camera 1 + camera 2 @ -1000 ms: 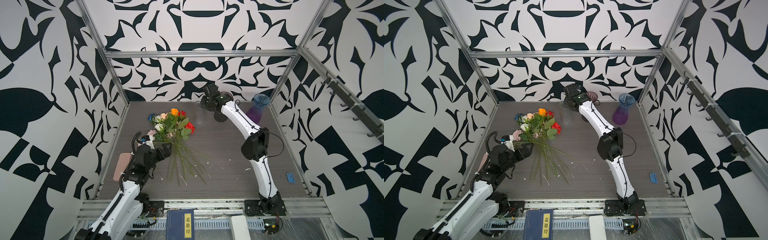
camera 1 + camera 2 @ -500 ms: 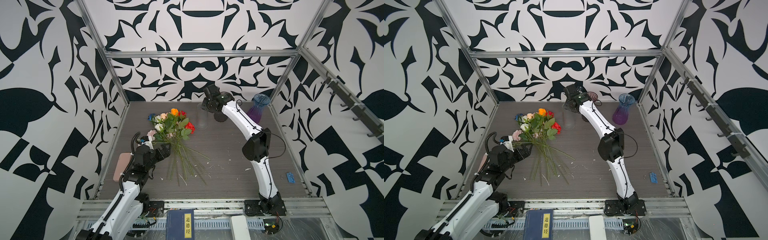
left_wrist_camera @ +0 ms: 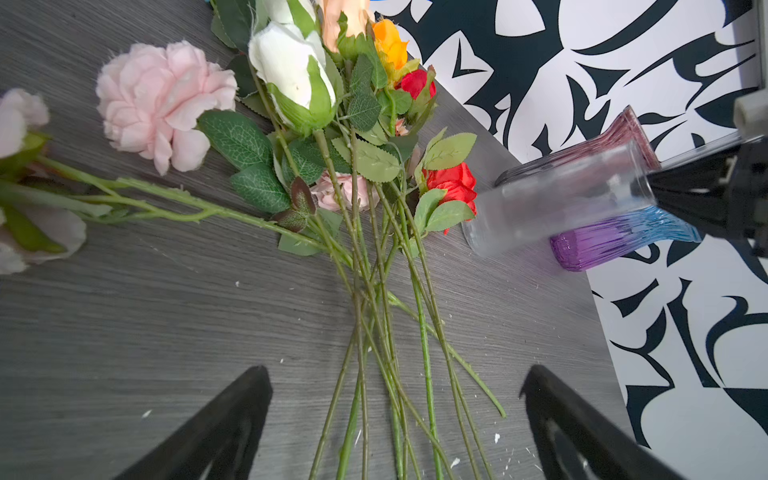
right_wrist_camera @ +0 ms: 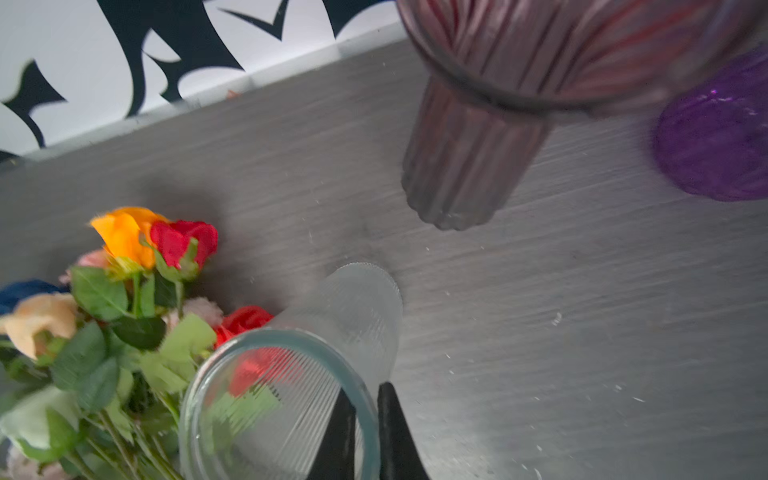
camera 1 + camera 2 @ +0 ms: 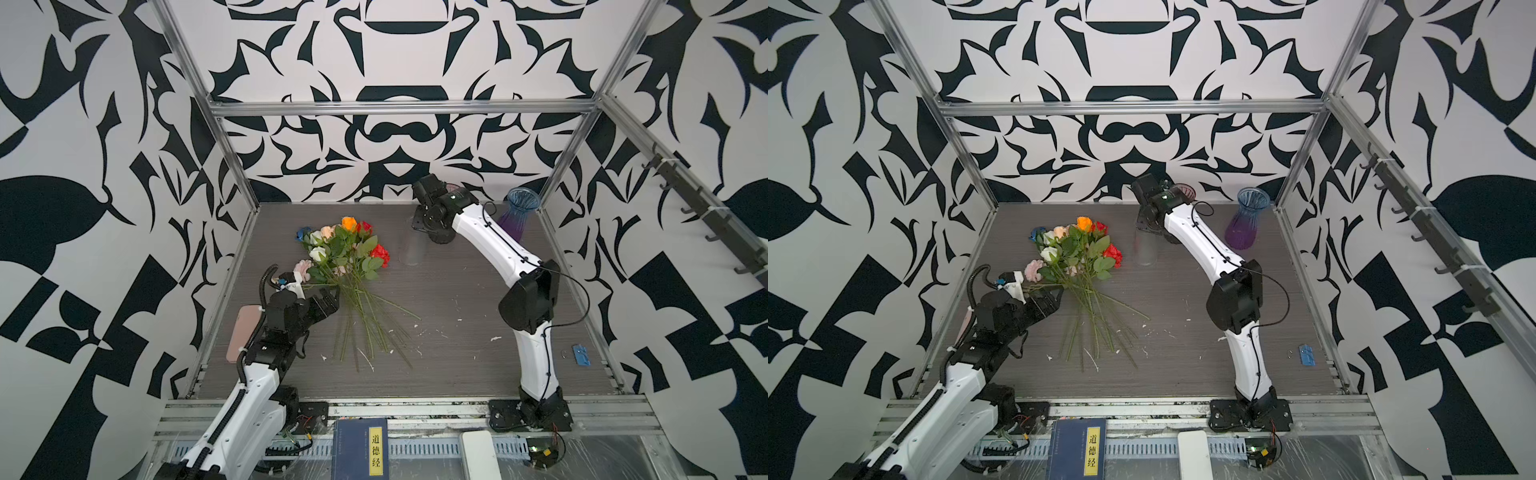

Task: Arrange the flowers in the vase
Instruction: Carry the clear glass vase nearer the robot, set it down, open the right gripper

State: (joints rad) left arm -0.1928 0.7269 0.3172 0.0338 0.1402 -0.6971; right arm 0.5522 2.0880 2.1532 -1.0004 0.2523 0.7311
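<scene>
Flowers: the long green-stemmed artificial flowers (image 5: 345, 257) with red, white, peach, pink, blue and orange blooms lie loose in 1 bunch on the dark grey wood-grain desk (image 5: 457, 353). The blooms point to the far left corner and the stems fan out toward the front edge. None of them is in a vase.
Left tool: the left tool (image 3: 397, 370) hovers over the stems near the left edge of the desk. Its 2 fingers are spread wide, with nothing between them.
Right tool: the right tool (image 4: 365, 390) is clamped on the rim of the clear ribbed glass vase (image 4: 291, 395), with 1 finger inside the mouth and 1 outside.
Clear vase: in both top views it stands just right of the red blooms, toward the far edge (image 5: 1145, 249). Whether its base rests on the desk, I cannot tell.
Other vases: a mauve ribbed glass vase (image 4: 465, 158) stands by the far edge behind the right tool. A blue-to-purple glass vase (image 5: 1246, 224) stands near the far right corner.
</scene>
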